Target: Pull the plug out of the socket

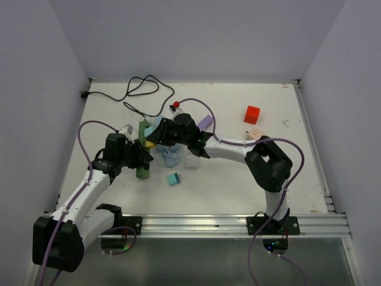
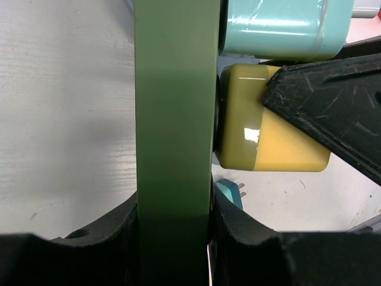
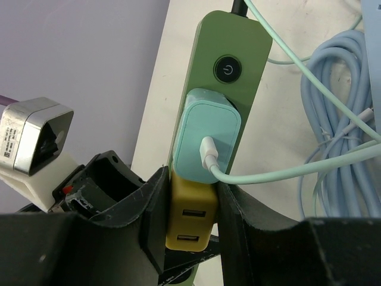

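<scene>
Right wrist: our right claw (image 3: 191,208) pinched the yellow plug (image 3: 190,235), still in; left claw (image 2: 174,232) held the socket (image 3: 238,36).

Red cube (image 1: 252,114) far right, black cable (image 1: 140,89) looped at the far left, small teal block (image 1: 174,179) near the middle
</scene>
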{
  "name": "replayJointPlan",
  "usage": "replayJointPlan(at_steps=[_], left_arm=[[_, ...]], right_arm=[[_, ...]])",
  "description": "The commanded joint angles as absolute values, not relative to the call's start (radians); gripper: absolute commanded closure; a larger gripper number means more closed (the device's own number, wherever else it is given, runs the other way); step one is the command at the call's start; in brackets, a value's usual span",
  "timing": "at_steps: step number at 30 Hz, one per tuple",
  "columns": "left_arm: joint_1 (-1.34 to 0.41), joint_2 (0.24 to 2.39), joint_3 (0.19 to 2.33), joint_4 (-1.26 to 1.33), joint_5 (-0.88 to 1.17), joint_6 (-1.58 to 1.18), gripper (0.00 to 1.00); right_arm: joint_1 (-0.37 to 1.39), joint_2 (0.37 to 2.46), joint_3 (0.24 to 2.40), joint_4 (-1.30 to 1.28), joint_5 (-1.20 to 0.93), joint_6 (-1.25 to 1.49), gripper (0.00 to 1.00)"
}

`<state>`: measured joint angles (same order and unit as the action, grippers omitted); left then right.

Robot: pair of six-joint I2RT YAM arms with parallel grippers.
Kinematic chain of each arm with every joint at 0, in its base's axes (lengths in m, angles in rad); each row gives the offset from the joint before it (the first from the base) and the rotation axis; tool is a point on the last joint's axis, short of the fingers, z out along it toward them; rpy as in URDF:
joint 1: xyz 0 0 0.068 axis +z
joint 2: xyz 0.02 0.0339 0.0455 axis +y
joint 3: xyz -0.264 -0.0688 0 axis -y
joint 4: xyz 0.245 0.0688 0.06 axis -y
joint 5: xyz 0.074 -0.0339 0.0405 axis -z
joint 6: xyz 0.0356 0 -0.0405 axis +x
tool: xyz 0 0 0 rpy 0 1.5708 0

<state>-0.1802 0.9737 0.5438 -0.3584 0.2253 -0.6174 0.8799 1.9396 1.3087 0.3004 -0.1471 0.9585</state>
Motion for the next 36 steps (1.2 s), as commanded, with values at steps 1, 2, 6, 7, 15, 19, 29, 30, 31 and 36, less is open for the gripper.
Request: replayJointPlan(at_steps=[1, 2, 6, 7, 15, 19, 29, 30, 31, 36], left_arm=[[-0.13, 0.992, 0.546, -0.411, -0.144, -0.672, 1.0], [-0.132, 0.996, 0.549, -0.411, -0.178, -0.67, 1.0], [-0.224, 1.015, 0.569, -0.443, -0.287, -0.703, 1.0], [-0.238, 1.023, 0.572, -0.446, -0.299, -0.715, 1.0], [-0.282, 1.063, 0.595, -0.465, -0.379, -0.724, 1.0], [-0.278, 1.052, 0.594, -0.437, -0.307, -0.719, 1.0], [-0.192, 1.078, 0.581, -0.408, -0.173, -0.686, 1.0], [-0.189, 1.074, 0.578, -0.397, -0.172, -0.684, 1.0], [-0.187, 1.068, 0.572, -0.39, -0.17, -0.684, 1.0], [-0.187, 1.054, 0.577, -0.385, -0.16, -0.677, 1.0]], right_arm=[[0.87, 1.796, 1.353, 0.267, -0.137, 0.845, 1.0], [0.871, 1.793, 1.356, 0.259, -0.132, 0.842, 1.0], [0.871, 1.787, 1.368, 0.223, -0.123, 0.821, 1.0], [0.873, 1.786, 1.371, 0.213, -0.115, 0.816, 1.0], [0.87, 1.753, 1.361, 0.144, -0.097, 0.769, 1.0], [0.835, 1.736, 1.303, 0.204, -0.17, 0.802, 1.0], [0.765, 1.64, 1.123, 0.359, -0.273, 0.799, 0.99], [0.767, 1.635, 1.115, 0.36, -0.275, 0.798, 0.99], [0.765, 1.631, 1.108, 0.364, -0.269, 0.798, 0.99], [0.756, 1.588, 1.075, 0.269, -0.23, 0.749, 0.98]])
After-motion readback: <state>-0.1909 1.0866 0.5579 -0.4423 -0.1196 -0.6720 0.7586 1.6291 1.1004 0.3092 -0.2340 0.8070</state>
